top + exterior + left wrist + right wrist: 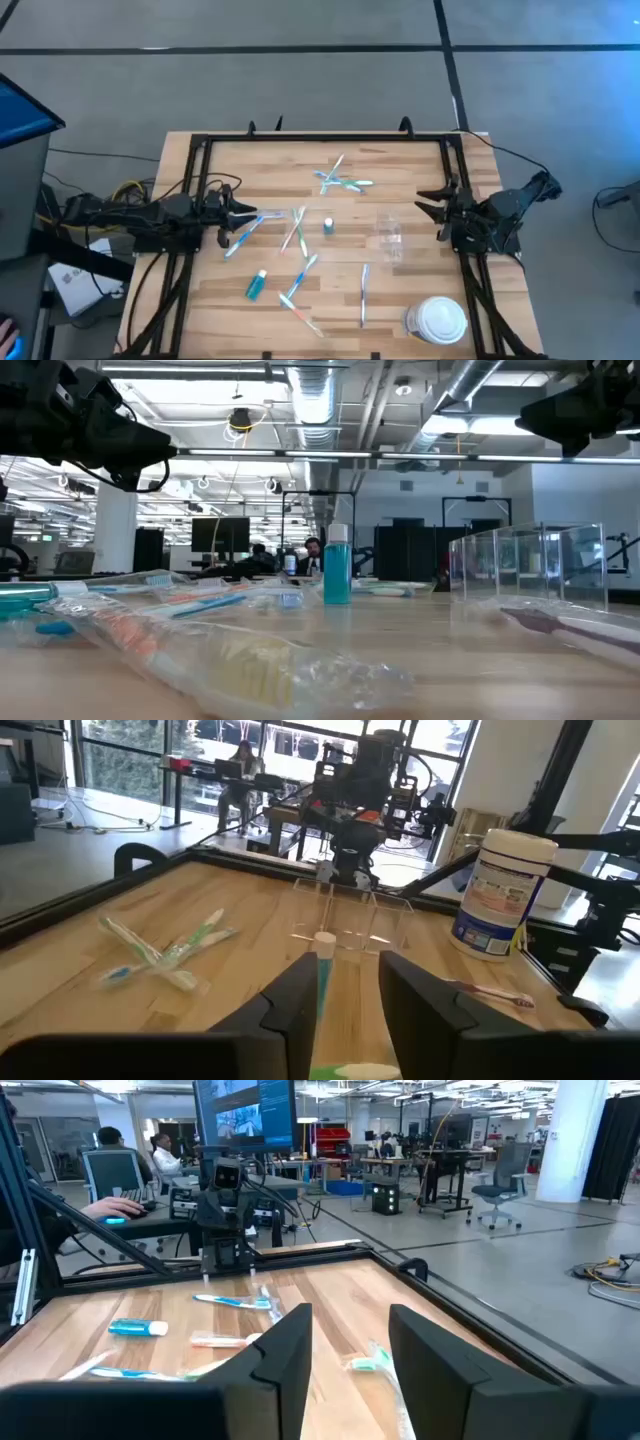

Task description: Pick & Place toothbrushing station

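Several thin toothbrushes lie flat on the wooden table (pixel 400 290), a cluster at the far middle (pixel 340 180) and others at the centre (pixel 295 232) and near side (pixel 298 290). A small clear plastic box (pixel 389 232) stands right of centre. One small teal tube (pixel 328 226) stands upright and another (pixel 257 285) lies flat. My left gripper (pixel 243 212) hovers open at the table's left, pointing toward the upright tube (pixel 323 950) and the box (pixel 350 915). My right gripper (pixel 428 205) hovers open at the table's right. Both (pixel 345 1010) (pixel 345 1350) hold nothing.
A large white round lidded container (pixel 437 322) stands at the near right corner. A black metal frame (pixel 330 138) runs along the table's far and side edges. A pink toothbrush (pixel 490 992) lies near the container. People sit at desks in the room beyond.
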